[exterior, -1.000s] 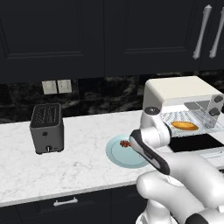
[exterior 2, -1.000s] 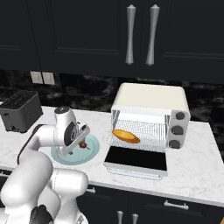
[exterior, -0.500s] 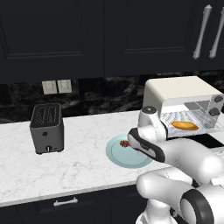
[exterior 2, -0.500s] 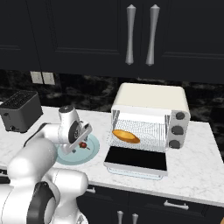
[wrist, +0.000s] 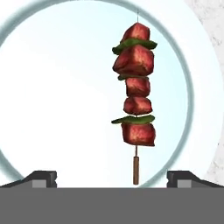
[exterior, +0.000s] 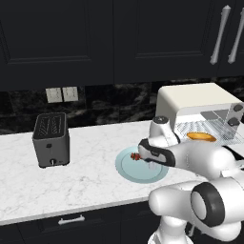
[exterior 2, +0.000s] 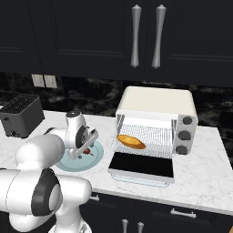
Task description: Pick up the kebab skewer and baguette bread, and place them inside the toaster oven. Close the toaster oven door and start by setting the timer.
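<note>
Gripper [wrist: 111, 177] spread wide, empty, above kebab skewer [wrist: 136, 100] on plate [wrist: 52, 109]; baguette bread [exterior 2: 131, 141] in toaster oven [exterior 2: 157, 107].

Thin brown-handled kebab skewer [wrist: 136, 96]: dark-red chunks, green slices between. Round pale-blue plate [wrist: 52, 109]: white centre, grey-blue rim. Short golden-orange baguette loaf [exterior 2: 131, 141]. Boxy cream-white toaster oven [exterior 2: 157, 114]: dark knobs, silver wire rack, dark glass door [exterior 2: 142, 165]. White marble countertop [exterior: 86, 183]: grey veining. Small black two-slot toaster [exterior: 51, 139]
</note>
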